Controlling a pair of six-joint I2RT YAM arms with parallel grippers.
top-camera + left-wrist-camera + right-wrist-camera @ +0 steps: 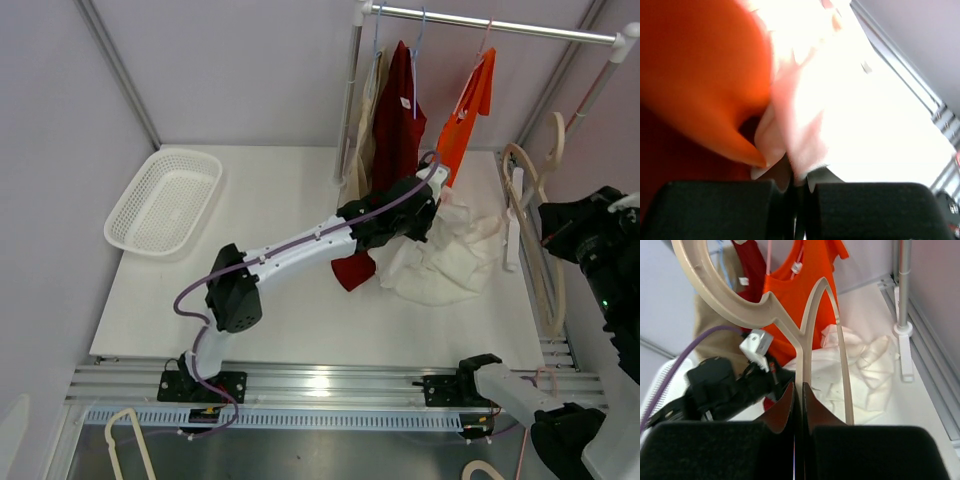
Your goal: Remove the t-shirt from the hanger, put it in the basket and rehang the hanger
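Top view: we note the left arm (300,245) stretched diagonally toward the rail. The left gripper (432,190) is at the white t-shirt (445,262), which lies heaped on the table (300,310) below the orange top (470,105).

Left wrist: jaws nearly together, pinching pale cloth.

Right wrist: the right gripper (799,405) is clamped on the beige hanger (760,311) at its stem.

L arm (300,245) extd fwd | L end effector (797,189) clamped | R end effector (799,397) clamped
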